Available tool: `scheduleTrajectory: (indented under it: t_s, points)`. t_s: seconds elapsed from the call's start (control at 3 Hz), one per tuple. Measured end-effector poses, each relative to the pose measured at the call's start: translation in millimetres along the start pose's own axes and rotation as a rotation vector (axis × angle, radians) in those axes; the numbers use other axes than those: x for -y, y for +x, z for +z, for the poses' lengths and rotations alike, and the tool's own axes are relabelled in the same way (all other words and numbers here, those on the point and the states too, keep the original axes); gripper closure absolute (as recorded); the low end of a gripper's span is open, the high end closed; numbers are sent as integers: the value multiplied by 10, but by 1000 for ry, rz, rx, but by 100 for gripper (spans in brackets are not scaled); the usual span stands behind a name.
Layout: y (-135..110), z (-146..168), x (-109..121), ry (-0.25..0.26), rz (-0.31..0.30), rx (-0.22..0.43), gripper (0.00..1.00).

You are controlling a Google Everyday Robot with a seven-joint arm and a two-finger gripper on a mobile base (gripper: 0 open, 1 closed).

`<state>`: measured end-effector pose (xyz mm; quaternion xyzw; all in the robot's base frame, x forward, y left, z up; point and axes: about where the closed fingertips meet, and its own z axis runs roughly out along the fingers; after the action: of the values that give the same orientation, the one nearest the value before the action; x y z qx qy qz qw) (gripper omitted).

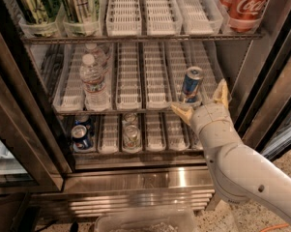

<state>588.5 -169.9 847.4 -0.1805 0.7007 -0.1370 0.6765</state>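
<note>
My gripper [199, 100] is in front of the middle shelf of an open fridge, its cream fingers [221, 93] spread open. Just beyond the fingertips a blue energy drink can [191, 84] stands upright in a white shelf lane, between the two fingers but not gripped. The arm [241, 173] reaches in from the lower right. Water bottles [93, 83] stand at the left of the same shelf.
Top shelf holds green cans [80, 4] at left and red cola cans [246, 6] at right. Bottom shelf has a blue can [81, 137] and silver cans [131, 134]. The fridge door frame [19, 120] is at left; a clear bin [145, 221] sits on the floor.
</note>
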Motion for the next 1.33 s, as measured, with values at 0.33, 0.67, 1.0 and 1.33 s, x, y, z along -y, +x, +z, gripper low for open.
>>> scheduleTrajectory:
  t_s: [0.33, 0.67, 1.0, 1.33]
  points:
    - [63, 64, 105, 7, 45, 12, 8]
    - [74, 119, 154, -3, 100, 38, 16]
    - [97, 152, 181, -11, 137, 50, 18]
    - [94, 189, 187, -17, 160, 60, 26]
